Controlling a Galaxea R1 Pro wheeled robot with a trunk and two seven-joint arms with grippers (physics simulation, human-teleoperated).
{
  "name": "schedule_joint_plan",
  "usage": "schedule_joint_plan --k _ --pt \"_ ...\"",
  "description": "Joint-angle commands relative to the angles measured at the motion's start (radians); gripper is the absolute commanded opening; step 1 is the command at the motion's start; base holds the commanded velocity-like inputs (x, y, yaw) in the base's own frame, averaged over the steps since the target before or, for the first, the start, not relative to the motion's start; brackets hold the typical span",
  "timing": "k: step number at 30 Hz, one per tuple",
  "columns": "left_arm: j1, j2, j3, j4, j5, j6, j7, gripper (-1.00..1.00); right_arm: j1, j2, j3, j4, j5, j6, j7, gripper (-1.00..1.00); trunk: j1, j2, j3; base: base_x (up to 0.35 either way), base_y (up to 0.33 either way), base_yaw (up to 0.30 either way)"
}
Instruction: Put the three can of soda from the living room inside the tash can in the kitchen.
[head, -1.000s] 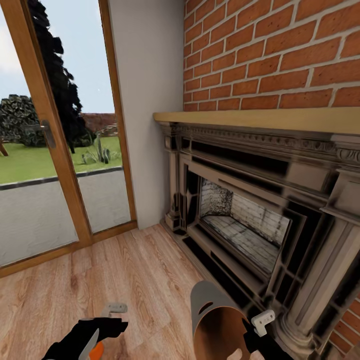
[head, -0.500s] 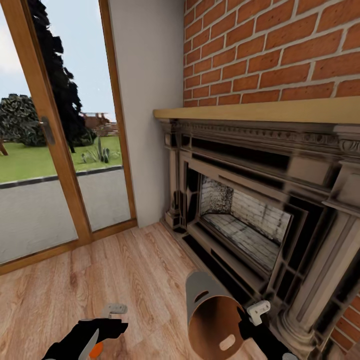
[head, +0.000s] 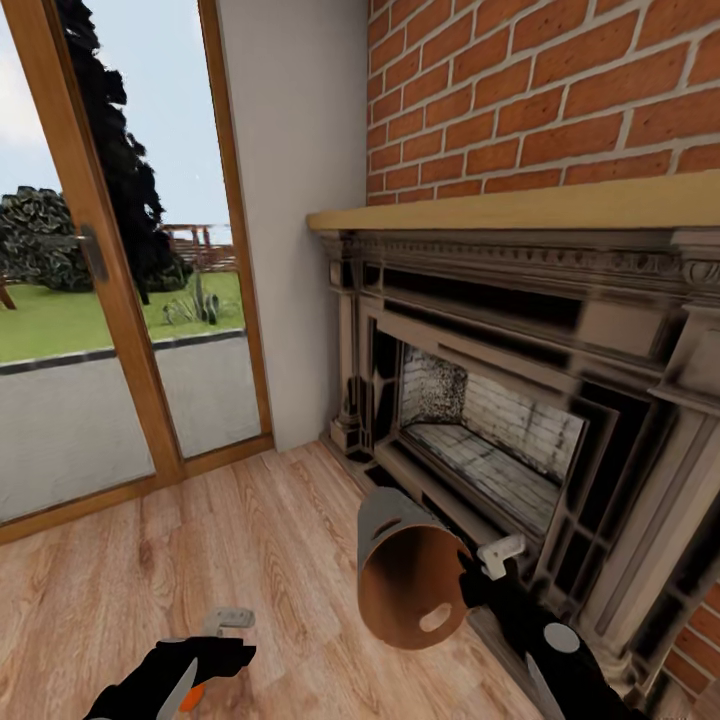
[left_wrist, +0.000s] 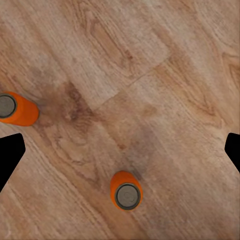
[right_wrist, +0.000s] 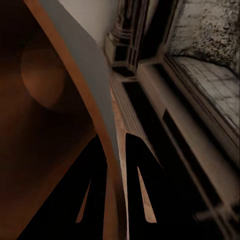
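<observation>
Tash can (head: 400, 560) tilted, two orange cans (left_wrist: 126, 190) upright

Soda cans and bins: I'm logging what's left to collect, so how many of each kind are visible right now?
Orange soda cans: 2, standing on the plank floor
Trash can: 1, held by the right gripper
Total: 3

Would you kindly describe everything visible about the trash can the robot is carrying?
The trash can is a tapered round bin, light grey outside and brown inside, with a plastic look. A slot-shaped handle cut-out shows through its wall near the rim. It is held off the plank floor, tipped so its open mouth faces the head camera, in front of the fireplace. The right hand grips its rim, one finger inside the wall and one outside, as the right wrist view shows. No can is visible inside it.
</observation>
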Motion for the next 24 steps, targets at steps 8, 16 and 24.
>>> schedule_joint_plan --k 8,16,24 --pt "0.001 0.0 -0.002 0.0 0.001 -0.001 0.0 1.0 -0.06 0.0 -0.055 -0.164 -0.001 0.275 0.162 -1.0 0.031 -0.056 -0.025 0.0 0.0 0.0" --pt "0.001 0.0 -0.002 0.0 0.001 -0.005 0.0 1.0 -0.122 0.007 -0.106 -0.166 -0.002 0.414 0.253 -1.0 0.061 -0.112 -0.05 0.0 0.0 0.0" --pt "0.003 -0.001 -0.003 0.011 -0.002 -0.029 -0.009 1.0 -0.12 -0.007 -0.112 -0.162 0.034 0.44 0.252 -1.0 0.081 -0.147 -0.066 0.0 0.0 0.0"
